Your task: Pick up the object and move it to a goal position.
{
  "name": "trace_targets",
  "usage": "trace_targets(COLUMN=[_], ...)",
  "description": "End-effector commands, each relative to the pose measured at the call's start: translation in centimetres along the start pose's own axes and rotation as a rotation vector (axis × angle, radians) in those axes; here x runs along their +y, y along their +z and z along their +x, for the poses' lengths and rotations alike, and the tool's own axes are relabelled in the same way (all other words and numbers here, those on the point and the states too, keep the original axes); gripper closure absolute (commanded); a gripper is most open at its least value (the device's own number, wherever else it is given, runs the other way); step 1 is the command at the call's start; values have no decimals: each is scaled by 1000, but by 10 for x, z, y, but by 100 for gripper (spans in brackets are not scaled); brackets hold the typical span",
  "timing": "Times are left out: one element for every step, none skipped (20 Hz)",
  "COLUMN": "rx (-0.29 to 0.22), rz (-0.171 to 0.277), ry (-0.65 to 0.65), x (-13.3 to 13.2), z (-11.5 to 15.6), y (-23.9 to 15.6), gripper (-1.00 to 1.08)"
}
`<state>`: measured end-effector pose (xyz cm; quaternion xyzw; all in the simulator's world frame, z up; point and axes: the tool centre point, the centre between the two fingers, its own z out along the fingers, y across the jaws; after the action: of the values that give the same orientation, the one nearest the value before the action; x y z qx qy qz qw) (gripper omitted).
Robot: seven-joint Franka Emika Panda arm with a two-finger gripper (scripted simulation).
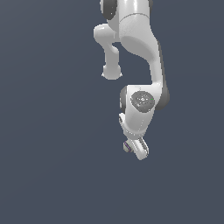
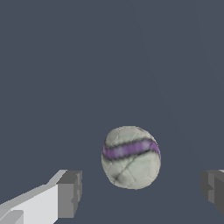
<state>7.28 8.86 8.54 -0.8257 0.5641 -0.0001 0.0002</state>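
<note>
The object [image 2: 131, 157] is a small off-white ball with a purple stripe, lying on the dark grey floor. In the wrist view it sits between my two grey fingertips [image 2: 70, 192], with a clear gap on each side. My gripper [image 2: 141, 190] is open and touches nothing. In the exterior view the white arm hangs over the spot, and its hand hides most of the object. Only a sliver of the object [image 1: 127, 146] shows at the hand's edge, toward the exterior view's left.
The white arm's links and elbow [image 1: 142, 100] fill the upper middle of the exterior view. All around lies a plain dark grey floor [image 1: 52, 131] with no other objects or edges in sight.
</note>
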Motion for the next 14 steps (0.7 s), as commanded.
trace_targets(rx=[0, 0, 0, 0, 0, 0, 0, 0, 0, 0, 0, 0, 0, 0], rz=[-1, -1, -1, -1, -1, -1, -1, -1, -1, -1, -1, -1, -1, -1], ry=[0, 1, 1, 2, 2, 3, 4, 4, 5, 5, 5, 5, 5, 5], x=[0, 0, 1, 1, 1, 1, 1, 1, 2, 1, 1, 1, 1, 0], z=[0, 0, 0, 0, 0, 0, 0, 0, 0, 0, 0, 0, 0, 0], y=[5, 9, 13, 18, 24, 30, 36, 40, 44, 47, 49, 50, 50, 49], gripper=[-92, -92, -92, -92, -92, -92, -92, -92, -92, -92, -92, -92, -92, -92])
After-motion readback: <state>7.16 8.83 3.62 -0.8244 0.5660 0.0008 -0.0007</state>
